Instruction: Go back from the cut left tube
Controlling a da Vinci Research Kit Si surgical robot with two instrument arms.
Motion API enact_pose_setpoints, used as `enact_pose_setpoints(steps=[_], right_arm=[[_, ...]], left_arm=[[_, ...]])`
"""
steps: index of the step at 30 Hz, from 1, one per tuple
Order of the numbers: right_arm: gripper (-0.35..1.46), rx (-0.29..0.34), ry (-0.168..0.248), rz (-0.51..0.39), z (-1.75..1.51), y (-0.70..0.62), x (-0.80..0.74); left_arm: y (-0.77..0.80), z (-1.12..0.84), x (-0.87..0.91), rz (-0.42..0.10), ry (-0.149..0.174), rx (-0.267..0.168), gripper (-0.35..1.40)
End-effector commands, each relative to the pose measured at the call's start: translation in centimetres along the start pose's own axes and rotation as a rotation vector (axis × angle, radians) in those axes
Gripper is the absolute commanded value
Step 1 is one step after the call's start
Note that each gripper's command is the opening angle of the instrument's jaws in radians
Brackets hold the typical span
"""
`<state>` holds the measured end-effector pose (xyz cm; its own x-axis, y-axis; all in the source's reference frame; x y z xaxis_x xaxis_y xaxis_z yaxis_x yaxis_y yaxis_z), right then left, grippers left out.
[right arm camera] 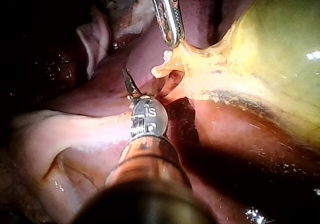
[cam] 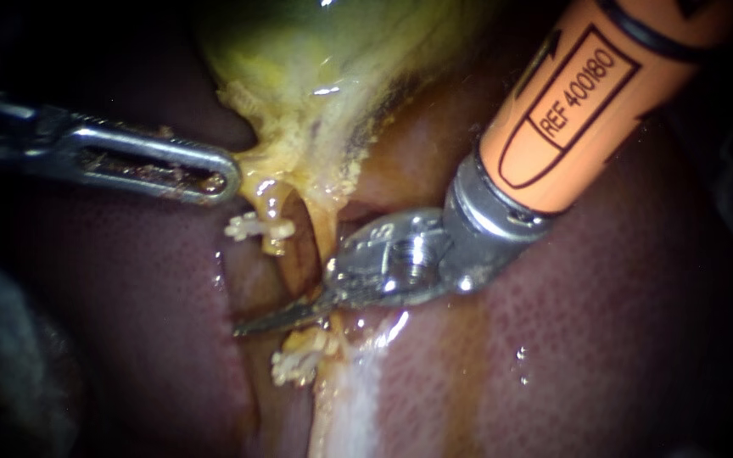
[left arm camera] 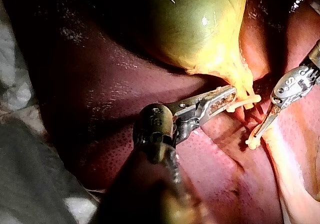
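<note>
right instrument [cam: 277, 318]: blades closed, empty, tip between stumps of cut left tube [cam: 271, 208] | left instrument [cam: 214, 176] pinching gallbladder [cam: 316, 51] | imo back straight out along shaft, don't snag the clips [cam: 252, 227]

liver [cam: 120, 322]: lying dark red and finely speckled beneath everything else, glistening wet on both sides of the endoscope view
gallbladder [cam: 324, 51]: resting on the liver, showing green-yellow and shiny, narrowing toward its neck
fatty tissue [cam: 320, 165]: hanging yellow and ragged around the gallbladder's neck
upper clip [cam: 256, 227]: sitting pale just below the fatty tissue
lower clip [cam: 299, 363]: lying apart from the upper clip, touching the whitish band
whitish band [cam: 354, 399]: running along the liver surface away from the lower clip
droplets [cam: 519, 352]: glinting on the liver, well apart from both clips
cloth [left arm camera: 25, 184]: lying crumpled and grey-white at the liver's outer edge in the left wrist view
</note>
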<state>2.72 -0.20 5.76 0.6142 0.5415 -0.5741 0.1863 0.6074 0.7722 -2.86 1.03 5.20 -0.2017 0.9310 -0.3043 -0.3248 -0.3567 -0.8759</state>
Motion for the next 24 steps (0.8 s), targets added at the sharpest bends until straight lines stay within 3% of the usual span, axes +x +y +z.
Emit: enact_pose_setpoints(steps=[1, 5, 6, 8, 10, 13, 19, 24], right_arm=[[-0.35, 0.000, 0.001, 0.000, 0.00, 0.00, 0.00], [-0.35, 0.010, 0.020, 0.000, -0.01, -0.01, 0.01], [-0.11, 0.006, 0.036, 0.001, -0.01, -0.02, 0.02], [0.59, 0.020, 0.086, 0.002, 0.00, -0.02, 0.03], [0.89, 0.012, 0.110, 0.003, 0.02, -0.02, 0.03], [1.01, -0.018, 0.130, 0.005, 0.03, -0.02, 0.02], [1.08, -0.033, 0.143, 0.007, 0.02, -0.02, 0.02], [1.33, -0.116, 0.155, 0.019, -0.04, -0.08, -0.01]], left_arm=[[0.00, 0.00, 0.00, 0.000, 0.000, -0.001, -0.35], [-0.01, 0.00, 0.00, 0.000, 0.000, -0.001, -0.35], [-0.01, 0.00, 0.00, 0.000, 0.000, -0.001, -0.35], [-0.01, 0.00, 0.00, 0.000, 0.000, -0.001, -0.35], [-0.01, 0.00, 0.00, 0.000, 0.000, -0.001, -0.35], [-0.01, -0.01, 0.00, 0.000, -0.001, -0.001, -0.35], [-0.01, -0.01, 0.00, 0.000, -0.001, -0.001, -0.35], [-0.02, -0.02, 0.00, 0.001, -0.001, -0.002, -0.35]])
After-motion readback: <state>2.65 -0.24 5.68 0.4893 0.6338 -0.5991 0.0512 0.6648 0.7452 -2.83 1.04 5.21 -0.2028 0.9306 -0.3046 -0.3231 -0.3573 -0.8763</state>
